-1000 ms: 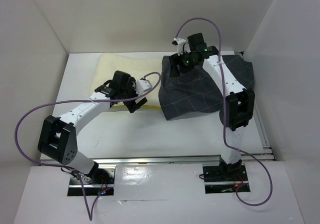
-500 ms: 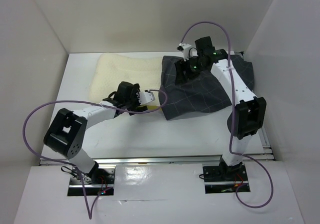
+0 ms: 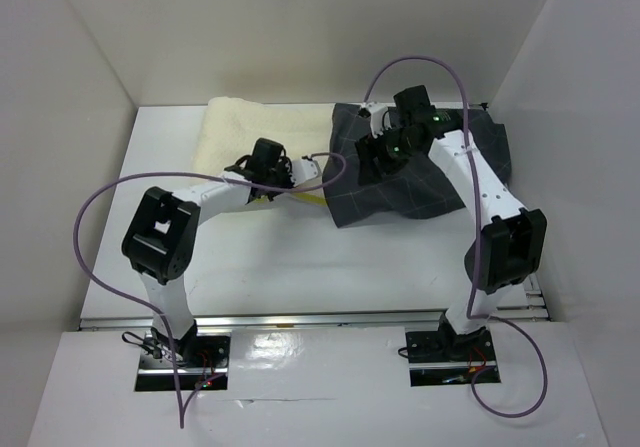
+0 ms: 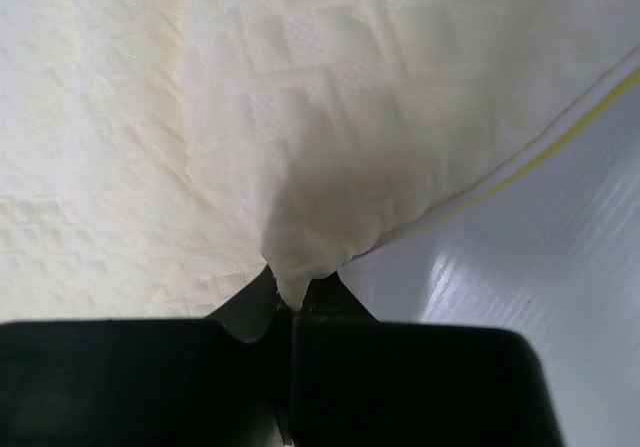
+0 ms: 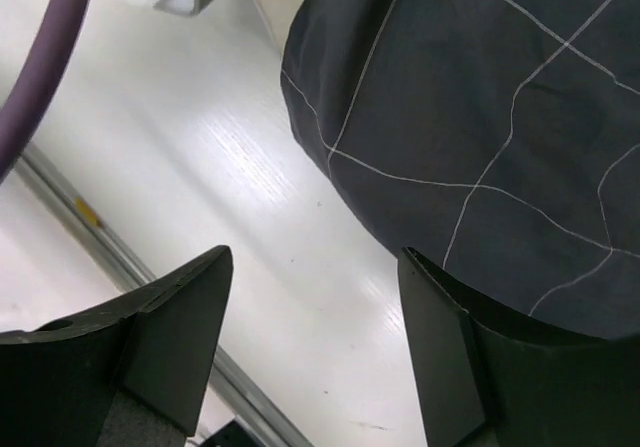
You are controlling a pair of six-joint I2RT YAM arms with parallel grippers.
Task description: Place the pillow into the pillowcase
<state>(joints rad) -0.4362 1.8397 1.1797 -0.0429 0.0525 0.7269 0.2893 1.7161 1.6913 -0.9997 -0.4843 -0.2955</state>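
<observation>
From above, your pillow lies far left on the worktop, the pillowcase beside it, right. Left wrist: your left tool pinches the pillow's front edge. Right wrist: your right tool is spread over the pillowcase edge.

We see the left arm and the right arm, each made of white tubular links joined by blocky black joint housings. A thick purple cable loops loosely along each. Small green lights glow on the right arm's black wrist. The left gripper looks broad and matte black, and the right gripper has black wedge-shaped fingers. Thin red wires show at the black base mounts.
</observation>
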